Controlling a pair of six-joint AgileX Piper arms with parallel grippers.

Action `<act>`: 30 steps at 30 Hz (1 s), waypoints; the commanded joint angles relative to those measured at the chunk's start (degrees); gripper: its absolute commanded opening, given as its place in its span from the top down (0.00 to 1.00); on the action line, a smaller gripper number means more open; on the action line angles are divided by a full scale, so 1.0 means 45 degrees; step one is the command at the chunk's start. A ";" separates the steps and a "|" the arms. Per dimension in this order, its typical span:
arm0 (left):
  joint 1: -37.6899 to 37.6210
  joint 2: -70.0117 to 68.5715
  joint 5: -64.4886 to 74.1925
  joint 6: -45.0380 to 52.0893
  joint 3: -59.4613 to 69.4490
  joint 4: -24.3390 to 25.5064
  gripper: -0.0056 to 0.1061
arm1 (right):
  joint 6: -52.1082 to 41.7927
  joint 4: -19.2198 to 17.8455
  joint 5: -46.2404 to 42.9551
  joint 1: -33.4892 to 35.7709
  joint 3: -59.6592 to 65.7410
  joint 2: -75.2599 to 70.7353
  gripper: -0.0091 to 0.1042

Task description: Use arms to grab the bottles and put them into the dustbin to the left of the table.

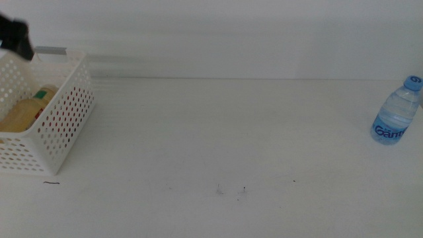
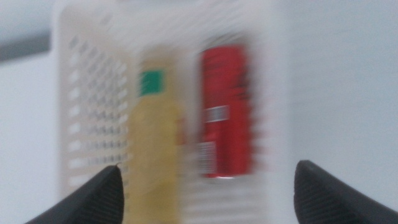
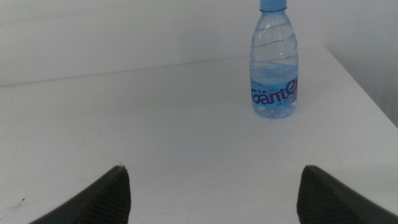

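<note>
The white perforated dustbin (image 1: 63, 122) stands at the table's left edge, and a yellow tea bottle (image 1: 26, 111) lies inside it. The left wrist view, blurred, looks down into the dustbin (image 2: 93, 118) and shows the yellow tea bottle (image 2: 152, 137) beside a red soda can (image 2: 225, 112). My left gripper (image 2: 208, 186) hangs open above the bin with nothing between its fingers; a dark part of that arm (image 1: 14, 36) shows at the top left. A clear blue-capped water bottle (image 1: 396, 112) stands upright at the far right. My right gripper (image 3: 214, 190) is open, short of the water bottle (image 3: 274, 62).
The table's right edge (image 3: 360, 87) runs close behind the water bottle. A few small dark specks (image 1: 231, 190) mark the white tabletop near the front. The dustbin's grey handle bar (image 1: 51, 49) sits at its far rim.
</note>
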 commanded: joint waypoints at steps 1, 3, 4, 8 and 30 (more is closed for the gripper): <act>-0.0739 -0.1496 0.0130 0.0077 0.0804 -0.0616 0.11 | -0.0049 -0.0030 -0.0108 -0.0062 0.0052 -0.0047 0.31; -0.1387 -0.2941 -0.0596 0.0263 0.2026 -0.1083 0.11 | -0.0049 -0.0030 -0.0108 -0.0062 0.0052 -0.0047 0.31; -0.1755 -0.3693 -0.1233 0.0376 0.2694 -0.1303 0.11 | -0.0049 -0.0030 -0.0108 -0.0062 0.0052 -0.0047 0.31; -0.3144 -0.6311 -0.3056 0.1762 0.5185 -0.2995 0.11 | -0.0049 -0.0030 -0.0108 -0.0062 0.0052 -0.0047 0.31; -0.5379 -1.2783 -0.3224 -0.0551 0.8593 -0.4138 0.11 | -0.0049 -0.0030 -0.0108 -0.0062 0.0052 -0.0047 0.31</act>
